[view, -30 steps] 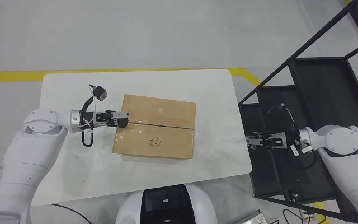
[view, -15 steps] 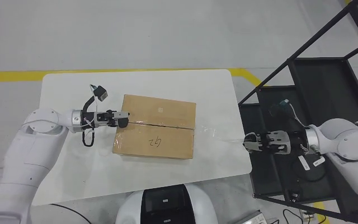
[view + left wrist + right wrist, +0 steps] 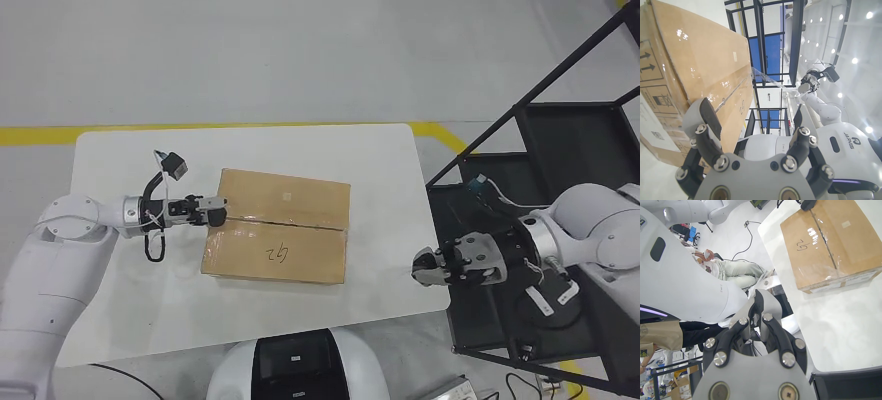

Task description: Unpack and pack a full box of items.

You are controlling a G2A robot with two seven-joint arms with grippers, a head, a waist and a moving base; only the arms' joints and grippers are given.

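A closed cardboard box (image 3: 280,225) lies mid-table, with a taped seam along its top. My left gripper (image 3: 213,208) is open at the box's left end. One finger pad (image 3: 710,115) rests at the seam's edge; the other finger stands off the box. My right gripper (image 3: 422,268) hovers at the table's right edge, shut on a strip of clear tape (image 3: 768,79). The strip runs from the box's (image 3: 706,62) far end to that gripper (image 3: 807,87). Crumpled film shows between its fingers (image 3: 755,306), and the box (image 3: 829,245) lies beyond them.
The white table (image 3: 380,160) has bare room all around the box. A black metal rack (image 3: 560,150) stands close to the table's right side, under and behind my right arm.
My right gripper has moved from over the rack in toward the table's right edge, still shut on the tape. The left arm and the box have stayed put.
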